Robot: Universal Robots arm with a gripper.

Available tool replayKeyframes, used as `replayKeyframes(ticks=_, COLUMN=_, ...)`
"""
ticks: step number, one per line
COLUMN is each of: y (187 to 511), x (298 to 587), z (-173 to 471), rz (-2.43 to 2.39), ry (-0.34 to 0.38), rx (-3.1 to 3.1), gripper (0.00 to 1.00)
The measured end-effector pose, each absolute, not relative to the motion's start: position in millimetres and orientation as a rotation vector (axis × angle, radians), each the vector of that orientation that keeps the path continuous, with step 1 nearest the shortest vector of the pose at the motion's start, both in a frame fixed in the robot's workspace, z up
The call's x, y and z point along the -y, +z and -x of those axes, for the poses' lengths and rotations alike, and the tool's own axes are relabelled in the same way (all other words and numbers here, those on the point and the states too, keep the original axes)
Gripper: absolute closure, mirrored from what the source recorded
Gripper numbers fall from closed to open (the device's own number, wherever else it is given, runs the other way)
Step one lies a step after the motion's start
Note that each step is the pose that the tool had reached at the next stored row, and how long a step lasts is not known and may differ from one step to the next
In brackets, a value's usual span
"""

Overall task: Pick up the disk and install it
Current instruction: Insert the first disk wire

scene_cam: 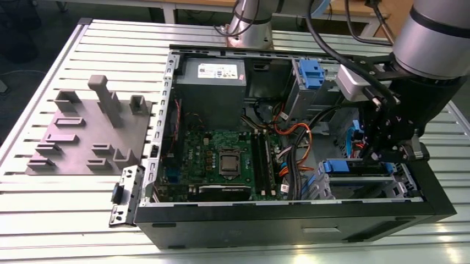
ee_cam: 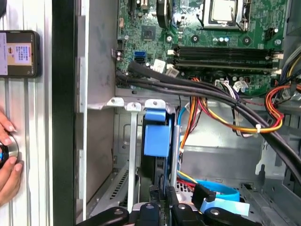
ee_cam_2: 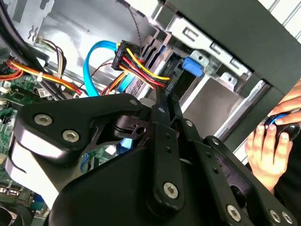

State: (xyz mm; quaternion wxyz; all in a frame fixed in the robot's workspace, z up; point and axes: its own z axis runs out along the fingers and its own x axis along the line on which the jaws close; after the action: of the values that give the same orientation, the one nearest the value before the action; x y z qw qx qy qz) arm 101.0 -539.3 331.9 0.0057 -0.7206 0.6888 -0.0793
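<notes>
The gripper hangs inside the computer case, beside the disk (jaw state unclear).

It looked like a robotics lab or assembly-test workshop: an opened computer case lay on a slotted aluminium bench, well apart from the pincer stood a grey fixture block, and more desks lined the background

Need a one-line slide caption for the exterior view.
Arm's gripper lowered into the open computer case beside the blue-railed drive bay.
</notes>
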Motion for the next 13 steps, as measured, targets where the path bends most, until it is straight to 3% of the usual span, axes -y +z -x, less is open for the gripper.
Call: replayKeyframes(ticks=13, y=330.8, x=539.2, z=-98.7, rz=2.238, ry=-0.277, rx=-2.143, gripper=0.84)
